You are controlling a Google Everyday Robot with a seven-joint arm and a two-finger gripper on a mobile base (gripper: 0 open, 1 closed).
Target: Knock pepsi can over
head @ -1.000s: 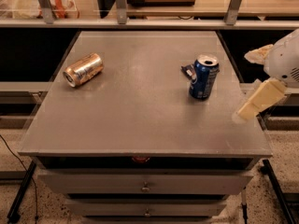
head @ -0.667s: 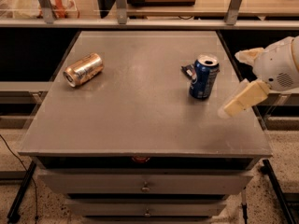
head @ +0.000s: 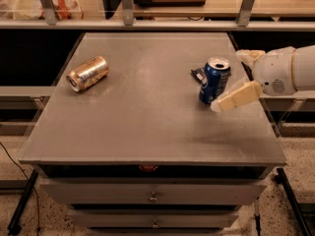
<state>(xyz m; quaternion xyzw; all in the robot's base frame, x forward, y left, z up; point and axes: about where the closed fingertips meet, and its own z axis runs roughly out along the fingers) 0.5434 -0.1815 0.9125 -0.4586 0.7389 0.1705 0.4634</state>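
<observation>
Pepsi can (head: 214,80), a dark blue aluminium drink can with a silver top and white markings, stands on the right part of the flat grey table top (head: 147,117), and the robot's white rounded arm (head: 283,72) reaches in toward it from the right edge of the camera view, held low and roughly level over the table's right border. At its end the cream-coloured two-finger gripper (head: 227,80) sits just beside the Pepsi can on its right, claw spread wide: the upper finger (head: 248,56) lies behind and to the right of the can's top, apart from it, while the lower finger (head: 239,96) slants down and left so that its tip meets the can's lower right side (whether it presses there or only overlaps it from this angle cannot be told). The Pepsi can rests on its base, its opened silver top facing up and showing slightly to the right of its foot. A small flat dark wrapper (head: 197,74) lies touching or just behind the can on its left. Well apart, on the left part of the table, a gold-coloured metal can (head: 87,73) lies on its side.
</observation>
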